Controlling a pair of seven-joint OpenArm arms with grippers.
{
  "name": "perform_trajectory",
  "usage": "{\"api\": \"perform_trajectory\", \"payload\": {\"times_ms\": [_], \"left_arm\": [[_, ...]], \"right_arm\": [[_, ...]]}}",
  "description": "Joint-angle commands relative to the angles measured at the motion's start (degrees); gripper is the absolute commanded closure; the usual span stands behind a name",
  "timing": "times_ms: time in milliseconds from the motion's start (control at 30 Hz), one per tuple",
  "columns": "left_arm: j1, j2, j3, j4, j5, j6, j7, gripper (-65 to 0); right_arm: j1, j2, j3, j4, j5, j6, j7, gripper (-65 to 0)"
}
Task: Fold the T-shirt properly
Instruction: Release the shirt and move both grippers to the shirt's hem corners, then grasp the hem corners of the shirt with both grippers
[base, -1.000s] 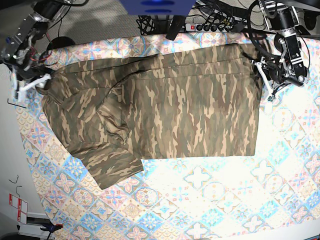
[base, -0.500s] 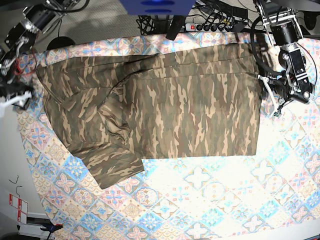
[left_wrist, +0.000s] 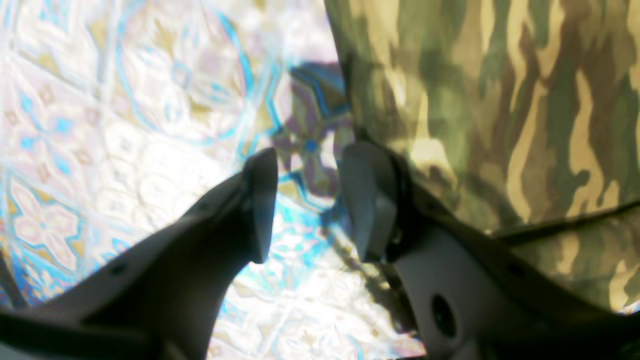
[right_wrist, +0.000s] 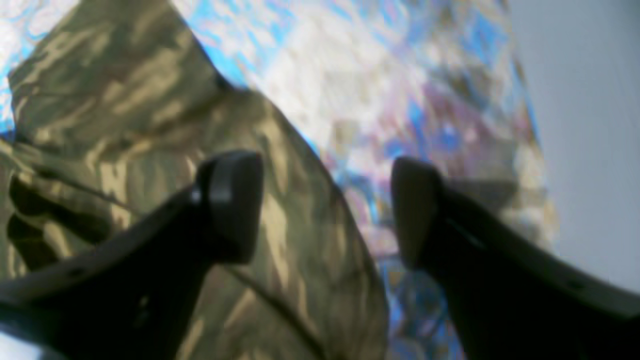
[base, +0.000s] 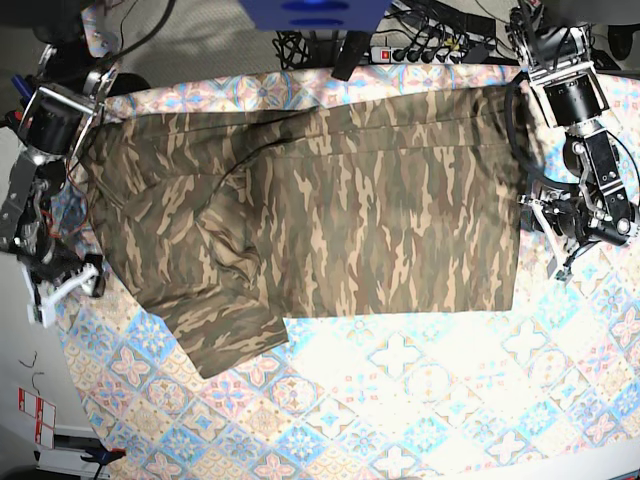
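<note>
Both arms have travelled down the shirt's sides since the earlier base frames: the right gripper now sits off the shoulder end, near the lower sleeve, and the left gripper beside the hem edge. The T-shirt lies spread on the tablecloth, its far long edge already turned over, one sleeve splayed out toward the near side.

Pincer state: the left gripper's jaws stand partly apart over bare tablecloth, just beside the hem, holding nothing. The right gripper's jaws stand wide apart, one fingertip over the shirt edge, holding nothing.

Handling: the cloth appears light, limp and non-fragile; it will sag and drag. Pinch at corners or hem edges, taking every layer.

Obstructions: cables and a power strip lie beyond the table's far edge, clear of the shirt. The tablecloth could be pinched along with it.
</note>
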Motion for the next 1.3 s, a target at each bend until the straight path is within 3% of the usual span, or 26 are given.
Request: {"api": "perform_trajectory", "payload": {"times_ms": [0, 367, 500, 700, 800, 967, 1100, 1267], "left_arm": [[-0.6, -0.9, -0.2, 0.8, 0.1, 0.3, 0.1, -25.7], [-1.7, -1.0, -0.2, 0.8, 0.2, 0.3, 0.1, -25.7], [-1.4, -0.7, -0.2, 0.8, 0.2, 0.3, 0.1, -25.7], [-1.5, -0.7, -0.2, 0.8, 0.2, 0.3, 0.1, -25.7], [-1.8, -0.7, -0.2, 0.8, 0.2, 0.3, 0.1, -25.7], [-3.9, -0.7, -0.2, 0.3, 1.5, 0.3, -0.5, -25.7], [-6.6, -0.7, -0.1, -4.1, 6.4, 0.3, -8.8, -26.2], [-13.0, -0.7, -0.2, -19.0, 9.5, 0.3, -19.0, -25.9]], "right_arm": [[2.7, 1.9, -1.3, -1.5, 0.4, 0.1, 2.5, -40.6], [16.7, 4.9, -21.6, -42.2, 0.4, 0.2, 28.8, -40.9], [20.4, 4.9, -24.3, -52.9, 0.5, 6.1, 35.5, -40.9], [21.9, 4.6, -24.6, -56.3, 0.5, 10.1, 36.0, -40.9], [21.9, 3.3, -24.6, -56.5, 0.5, 14.7, 35.3, -40.9], [21.9, -0.7, -24.6, -56.3, 0.5, 14.7, 31.7, -40.9], [21.8, -1.7, -24.6, -56.3, 0.5, 14.7, 31.6, -40.7], [21.6, -2.5, -24.6, -56.3, 0.5, 14.7, 31.7, -40.5]]}}
